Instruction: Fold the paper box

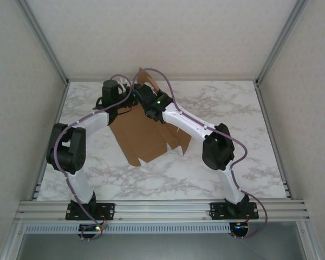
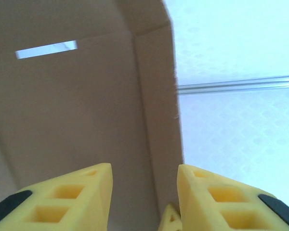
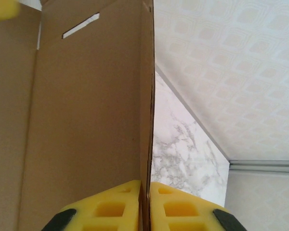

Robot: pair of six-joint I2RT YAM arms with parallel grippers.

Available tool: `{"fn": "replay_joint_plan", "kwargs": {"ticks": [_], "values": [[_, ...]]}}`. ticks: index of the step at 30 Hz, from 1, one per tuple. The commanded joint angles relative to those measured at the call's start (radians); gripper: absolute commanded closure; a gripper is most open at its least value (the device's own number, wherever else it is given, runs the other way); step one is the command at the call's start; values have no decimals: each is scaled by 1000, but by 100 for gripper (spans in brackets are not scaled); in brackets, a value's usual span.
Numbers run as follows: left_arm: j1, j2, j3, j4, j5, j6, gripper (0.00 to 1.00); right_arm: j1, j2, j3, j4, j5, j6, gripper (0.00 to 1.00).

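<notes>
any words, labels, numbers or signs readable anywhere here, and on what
No text can be read.
The paper box is plain brown cardboard with no print, seen from above or from either wrist.
The arm bases are too small to tell whether they carry any marking.

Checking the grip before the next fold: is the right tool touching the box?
Touching. The right wrist view shows the right tool shut on an edge of the box, no gap either side.

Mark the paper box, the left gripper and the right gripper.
paper box [image 1: 143, 138], top external view, flat middle panel.
left gripper [image 2: 143, 168], left wrist view, gap between its fingers.
right gripper [image 3: 145, 185], right wrist view, where its fingers pinch cardboard.
</notes>
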Motion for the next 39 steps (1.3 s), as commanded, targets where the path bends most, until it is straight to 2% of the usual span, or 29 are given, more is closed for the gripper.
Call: {"fn": "replay_joint_plan", "kwargs": {"ticks": [1,6,12,17,21,26,31,39], "values": [[2,25,71,94,50,-24,59,5,-42,-44,48,-49,-16,87],[9,56,82,157,67,-68,60,5,-72,-110,109,-61,-28,88],[7,103,158,111,104,-57,58,4,-106,-177,170,-86,-60,88],[5,129,221,-53,107,35,57,2,-113,-188,190,-90,-75,88],[11,124,241,-207,65,126,57,2,-109,-181,189,-86,-86,88],[19,130,265,-268,64,157,57,3,-105,-166,182,-91,-92,88],[19,176,366,-342,70,194,57,8,-104,-166,185,-89,-117,88],[5,240,508,-543,44,308,57,14,-103,-156,184,-83,-139,87]]}}
